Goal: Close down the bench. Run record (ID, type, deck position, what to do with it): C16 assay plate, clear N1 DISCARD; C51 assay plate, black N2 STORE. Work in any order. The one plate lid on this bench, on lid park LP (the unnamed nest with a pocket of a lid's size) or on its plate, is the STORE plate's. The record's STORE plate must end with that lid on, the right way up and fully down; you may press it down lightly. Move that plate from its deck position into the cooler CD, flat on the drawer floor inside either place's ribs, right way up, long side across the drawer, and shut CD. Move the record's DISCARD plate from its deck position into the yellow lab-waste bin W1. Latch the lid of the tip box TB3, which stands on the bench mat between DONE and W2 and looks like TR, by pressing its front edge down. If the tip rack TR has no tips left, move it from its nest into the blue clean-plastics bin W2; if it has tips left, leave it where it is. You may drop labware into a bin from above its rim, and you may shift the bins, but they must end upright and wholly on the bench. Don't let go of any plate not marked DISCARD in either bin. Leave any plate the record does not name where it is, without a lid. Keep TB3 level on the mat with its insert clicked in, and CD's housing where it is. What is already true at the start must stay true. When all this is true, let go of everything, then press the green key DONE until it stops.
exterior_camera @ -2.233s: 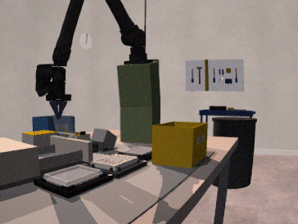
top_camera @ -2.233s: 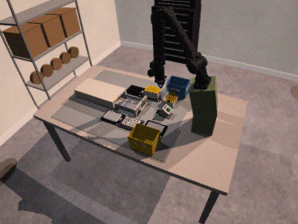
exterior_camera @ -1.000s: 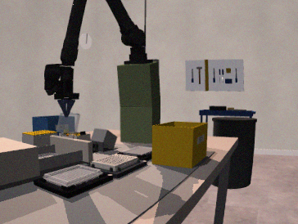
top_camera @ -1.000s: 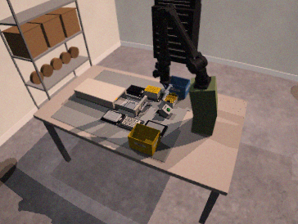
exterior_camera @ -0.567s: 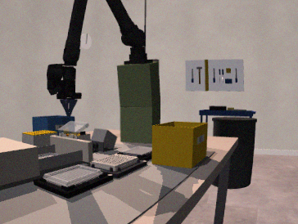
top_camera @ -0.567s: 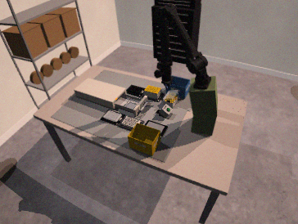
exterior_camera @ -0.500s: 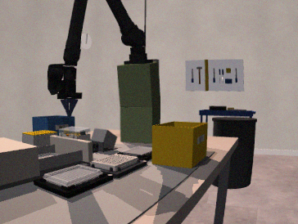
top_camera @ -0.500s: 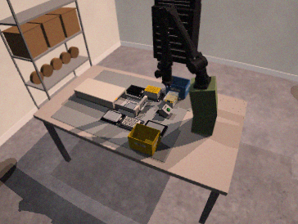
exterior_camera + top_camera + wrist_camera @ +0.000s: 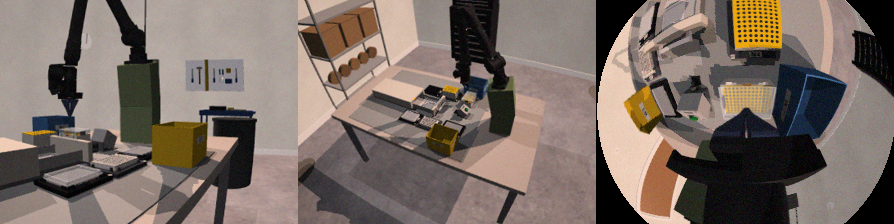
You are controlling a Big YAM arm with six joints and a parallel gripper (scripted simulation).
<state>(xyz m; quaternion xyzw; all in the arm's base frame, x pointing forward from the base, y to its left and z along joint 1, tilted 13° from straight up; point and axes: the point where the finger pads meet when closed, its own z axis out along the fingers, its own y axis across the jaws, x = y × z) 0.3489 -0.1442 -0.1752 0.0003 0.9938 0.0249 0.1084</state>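
Note:
My gripper (image 9: pixel 70 107) is shut and empty, its fingertips together in a point. It hangs above the tip box TB3 (image 9: pixel 469 97), well clear of its pale lid (image 9: pixel 748 98); the wrist view shows the box just ahead of the fingertips (image 9: pixel 748 121). The tip rack TR (image 9: pixel 451 91) with a yellow top stands behind it. A clear assay plate (image 9: pixel 430 122), a black plate (image 9: pixel 454 127) and a flat clear lid-like piece (image 9: pixel 410 116) sit in nests at the front. The green key DONE (image 9: pixel 465 110) is on a small grey block.
The blue bin W2 (image 9: pixel 477 87) stands right of TB3 and the yellow bin W1 (image 9: pixel 441 138) at the mat's front edge. The white cooler CD (image 9: pixel 397 92) lies at the left, its drawer (image 9: pixel 430 104) pulled out. The arm's green base block (image 9: pixel 501 106) stands at the right.

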